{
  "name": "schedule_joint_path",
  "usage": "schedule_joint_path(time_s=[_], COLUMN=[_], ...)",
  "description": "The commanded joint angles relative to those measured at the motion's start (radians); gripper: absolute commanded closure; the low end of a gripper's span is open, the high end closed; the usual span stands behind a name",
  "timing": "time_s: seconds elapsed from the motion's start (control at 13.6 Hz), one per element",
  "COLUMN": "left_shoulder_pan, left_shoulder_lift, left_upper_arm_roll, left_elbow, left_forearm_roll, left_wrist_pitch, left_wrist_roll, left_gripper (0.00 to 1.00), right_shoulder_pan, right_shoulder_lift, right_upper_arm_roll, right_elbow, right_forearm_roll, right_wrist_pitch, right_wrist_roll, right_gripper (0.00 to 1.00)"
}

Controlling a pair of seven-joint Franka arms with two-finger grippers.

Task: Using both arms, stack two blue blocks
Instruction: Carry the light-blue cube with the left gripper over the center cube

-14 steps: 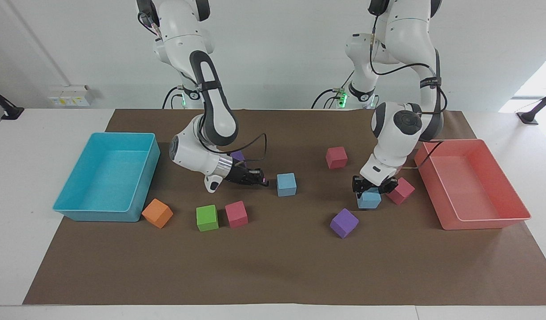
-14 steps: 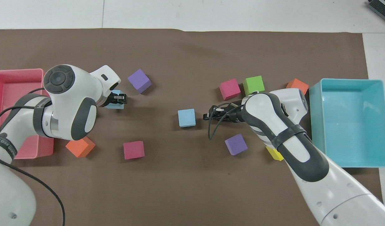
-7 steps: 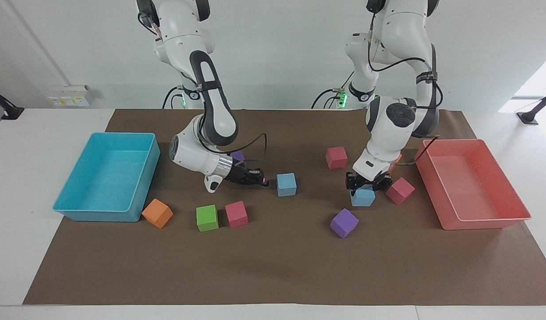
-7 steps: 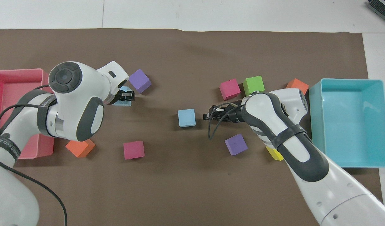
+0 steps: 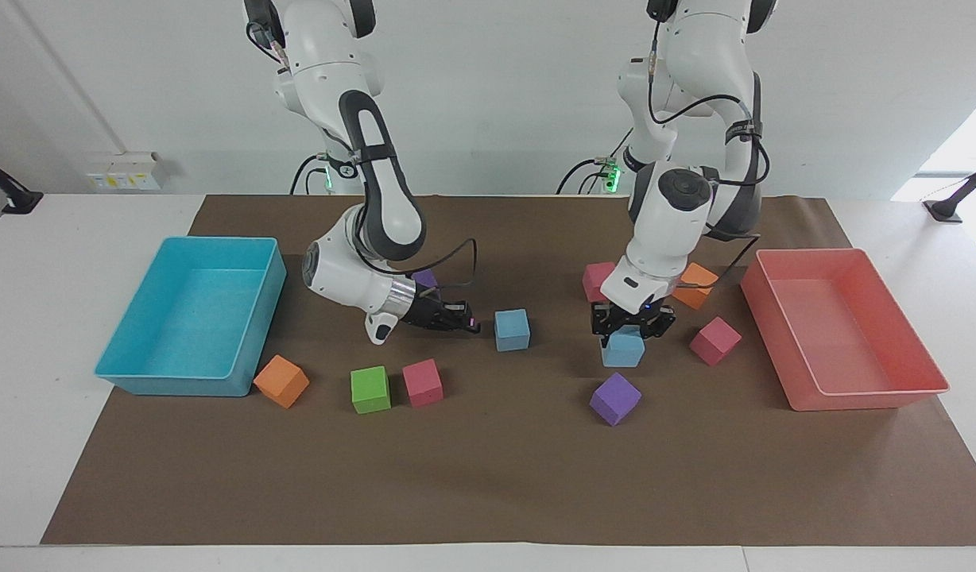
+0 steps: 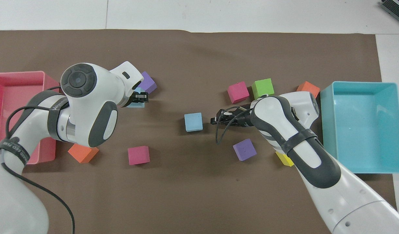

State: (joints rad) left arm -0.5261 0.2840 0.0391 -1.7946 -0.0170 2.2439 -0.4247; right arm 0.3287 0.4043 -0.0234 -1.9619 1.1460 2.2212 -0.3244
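Sky-blue foam cube (image 5: 623, 347) sits pinched in our left hand (image 5: 631, 327), lifted over the desk (image 5: 488, 477). Second blue cube (image 5: 512, 330) rests mid-desk, just beside our right hand (image 5: 466, 322), which waits low; grip unclear. Soft foam may squash or tilt on landing, toppling the stack.

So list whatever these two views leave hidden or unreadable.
- Overhead view: the held blue block is mostly covered by the left arm's wrist, with the left gripper over it.
- Facing view: the yellow cube does not show at all; overhead, the right arm covers most of it.
- Facing view: the purple cube near the right gripper is mostly hidden by that arm.
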Motion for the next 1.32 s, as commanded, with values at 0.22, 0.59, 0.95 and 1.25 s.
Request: schedule_joint_path(time_s=[0.22,0.59,0.95,1.25], left_shoulder_pan=[-0.104,-0.178,-0.224,-0.235], left_shoulder_lift=[0.027,0.041,0.056,0.058], left_upper_arm_roll=[0.016,0.013,0.005,0.005], left_elbow=[0.066,0.061,0.038,0.037], left_forearm_roll=[0.034,0.023,0.008,0.009], left_wrist_pitch=[-0.038,-0.044,-0.037,-0.033], left_wrist_roll=[-0.138,-0.223,-0.267,-0.304], left_gripper=[1.0,1.0,1.0,1.0], right_shoulder_pan=[-0.011,-0.011,-0.017,-0.019], right_shoulder_lift=[-0.001,-0.001,-0.001,-0.002], right_upper_arm_roll=[0.007,0.007,0.007,0.007], right_elbow=[-0.009,-0.012,-0.012,-0.012], right_forearm_roll=[0.038,0.038,0.038,0.038], right_wrist_pitch=[0.011,0.011,0.0,-0.005], right_wrist_roll=[-0.047,-0.05,-0.067,-0.067], right_gripper=[1.0,1.0,1.0,1.0])
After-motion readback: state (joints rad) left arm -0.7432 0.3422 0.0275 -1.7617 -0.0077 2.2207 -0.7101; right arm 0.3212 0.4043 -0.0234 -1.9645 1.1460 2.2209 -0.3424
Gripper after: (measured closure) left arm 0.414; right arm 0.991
